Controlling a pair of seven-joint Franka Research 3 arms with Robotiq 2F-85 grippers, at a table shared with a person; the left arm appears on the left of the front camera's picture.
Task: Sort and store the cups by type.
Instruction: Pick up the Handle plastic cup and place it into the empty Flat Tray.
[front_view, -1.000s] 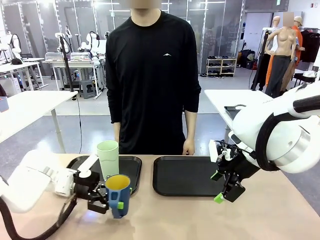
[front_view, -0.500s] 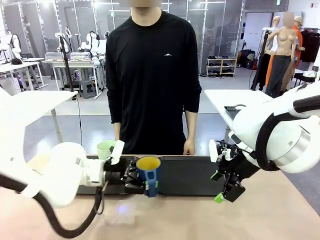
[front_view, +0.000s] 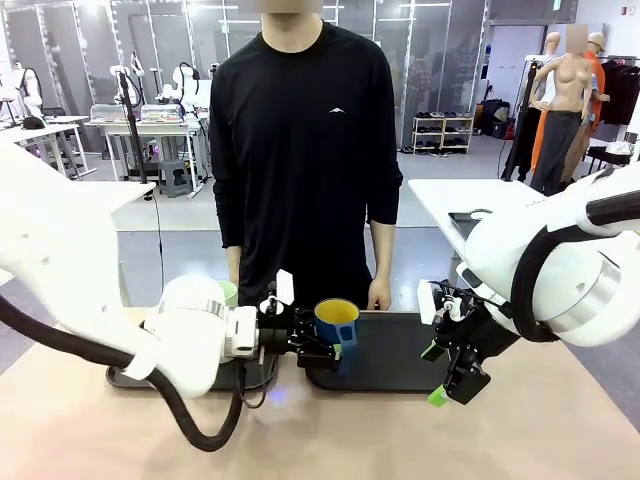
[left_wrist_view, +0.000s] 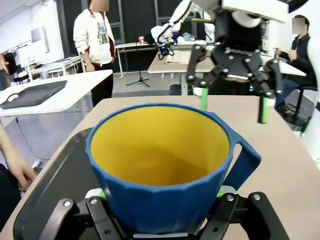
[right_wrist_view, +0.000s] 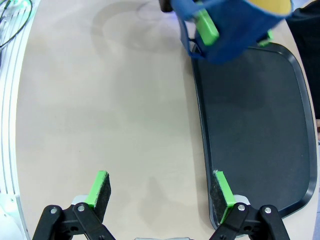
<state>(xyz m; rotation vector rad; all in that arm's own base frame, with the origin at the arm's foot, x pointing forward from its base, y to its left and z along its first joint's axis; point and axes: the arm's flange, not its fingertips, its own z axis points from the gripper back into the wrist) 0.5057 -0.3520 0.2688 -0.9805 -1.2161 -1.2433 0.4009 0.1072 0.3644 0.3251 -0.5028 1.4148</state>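
Note:
My left gripper (front_view: 318, 347) is shut on the dark blue mug (front_view: 337, 322), gripping its wall and holding it upright in the air over the left edge of the right black tray (front_view: 390, 358). In the left wrist view the mug (left_wrist_view: 160, 165) shows its yellow inside, with its handle to the right. The pale mint tumbler (front_view: 229, 292) stands on the left tray (front_view: 256, 372), mostly hidden behind my left arm. My right gripper (front_view: 447, 376) hangs open over the right tray's right part. From the right wrist, the open gripper (right_wrist_view: 161, 192) straddles the tray's edge, and the mug (right_wrist_view: 225, 30) is at the top.
A person in a black top stands at the far side of the table, one hand (front_view: 377, 293) hanging near the right tray's far edge. The tan tabletop (front_view: 350, 440) in front of both trays is bare. My left arm's white bulk (front_view: 190, 345) covers much of the left tray.
My left arm has carried the blue mug from the front left of the table rightward and away, to the right tray's left edge. The right arm has stayed still.

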